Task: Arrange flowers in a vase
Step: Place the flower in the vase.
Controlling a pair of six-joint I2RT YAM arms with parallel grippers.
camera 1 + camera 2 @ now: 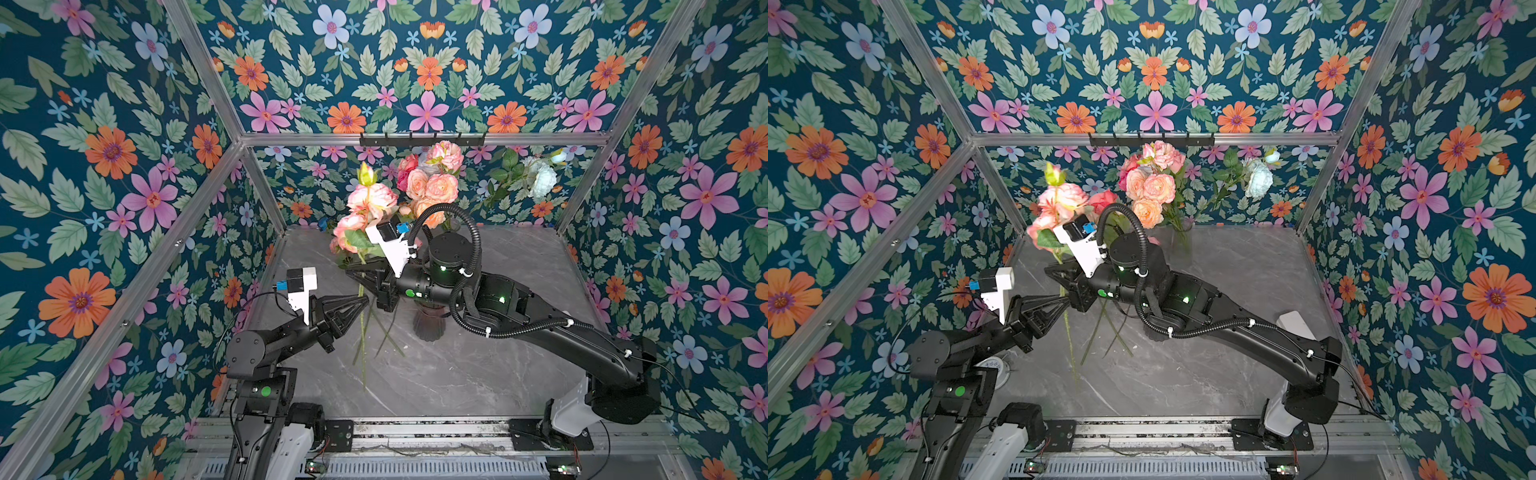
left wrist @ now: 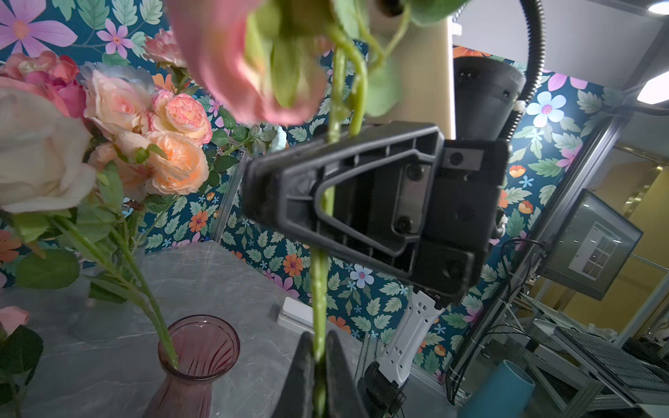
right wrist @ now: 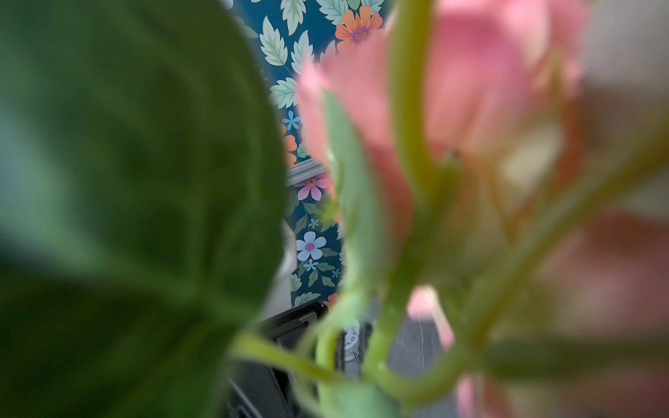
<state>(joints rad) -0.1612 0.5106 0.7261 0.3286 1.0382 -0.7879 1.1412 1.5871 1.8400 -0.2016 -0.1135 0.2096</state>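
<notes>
Grey, perhaps marble, tabletop (image 1: 457,374); floral walls (image 1: 104,187)

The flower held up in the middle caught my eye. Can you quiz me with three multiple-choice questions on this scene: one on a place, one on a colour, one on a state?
1. Where is the pink glass vase?
A) hanging on the back wall
B) on the table, beneath the right arm
C) lifted in a gripper

2. What colour is the bloom of the held flower?
A) pink
B) blue
C) purple

3. How is the right gripper?
A) wide open
B) shut on the vase
C) shut on the flower's stem

Answers:
1 B, as the top left view shows the vase standing on the table under that arm.
2 A, as its petals are pink.
3 C, as the left wrist view shows its fingers closed on the green stem.
</notes>
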